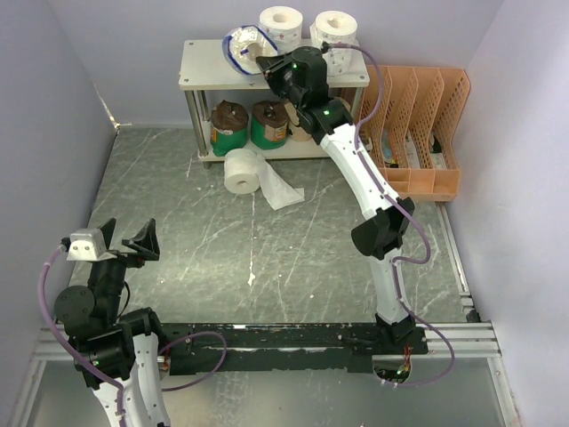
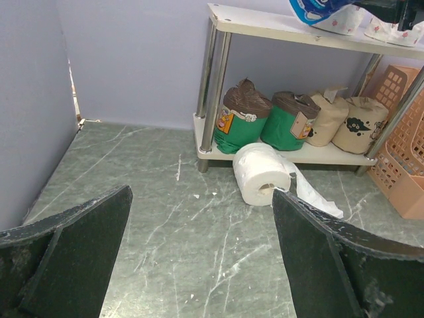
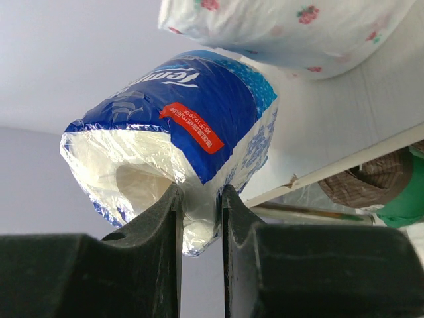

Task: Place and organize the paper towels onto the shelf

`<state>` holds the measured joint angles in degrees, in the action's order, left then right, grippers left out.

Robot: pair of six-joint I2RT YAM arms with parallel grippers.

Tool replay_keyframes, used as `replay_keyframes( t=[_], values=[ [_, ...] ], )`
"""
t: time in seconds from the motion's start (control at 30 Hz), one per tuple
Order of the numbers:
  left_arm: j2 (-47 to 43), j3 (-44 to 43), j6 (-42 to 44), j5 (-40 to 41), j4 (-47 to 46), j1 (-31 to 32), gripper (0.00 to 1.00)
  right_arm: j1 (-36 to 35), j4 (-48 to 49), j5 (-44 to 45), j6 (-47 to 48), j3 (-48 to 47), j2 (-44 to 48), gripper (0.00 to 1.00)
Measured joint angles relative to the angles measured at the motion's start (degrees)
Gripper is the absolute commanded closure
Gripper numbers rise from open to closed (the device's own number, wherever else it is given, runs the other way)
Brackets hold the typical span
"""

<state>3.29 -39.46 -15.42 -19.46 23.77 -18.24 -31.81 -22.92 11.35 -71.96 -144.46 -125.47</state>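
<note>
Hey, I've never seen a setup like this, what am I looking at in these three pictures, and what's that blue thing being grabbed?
Two robot arms are bolted to a table, each ending in a two-finger pincer. One picture looks down from above; the others come from cameras on each wrist. The right pincer is shut on a blue-white wrapped roll at the top board of the shelf, near two white patterned rolls. Below stand two green-wrapped rolls and two tan rolls. A plain white roll lies on the table, sheet trailing. The left pincer is open and empty.
</note>
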Motion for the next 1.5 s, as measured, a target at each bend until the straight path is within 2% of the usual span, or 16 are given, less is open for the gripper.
replay_keyframes(
  t=[0.1,0.23,0.7,1.23,1.3,1.4,1.5],
  values=[
    [0.0,0.0,0.0,0.0,0.0,0.0,0.01,0.2,2.1,-0.2,0.4,0.0,0.0,0.85],
    [0.0,0.0,0.0,0.0,0.0,0.0,0.01,0.4,3.8,-1.1,0.7,0.0,0.0,0.82],
    [0.0,0.2,0.0,0.0,-0.2,0.0,0.01,1.7,6.2,-3.8,0.8,0.3,0.0,0.83],
    [0.0,0.2,0.0,-0.1,-0.3,0.1,0.01,1.7,8.0,-5.6,0.4,5.6,0.3,0.81],
    [0.0,0.2,0.0,-0.1,-0.3,0.1,0.01,1.7,8.0,-5.6,0.4,5.6,0.3,0.77],
    [0.0,0.2,0.0,-0.1,-0.3,0.1,0.01,1.7,8.3,-5.6,0.3,5.6,0.3,0.60],
    [0.0,0.2,0.1,-0.1,-0.3,0.3,0.01,1.7,8.6,-5.6,0.3,5.6,0.3,0.49]
  ],
)
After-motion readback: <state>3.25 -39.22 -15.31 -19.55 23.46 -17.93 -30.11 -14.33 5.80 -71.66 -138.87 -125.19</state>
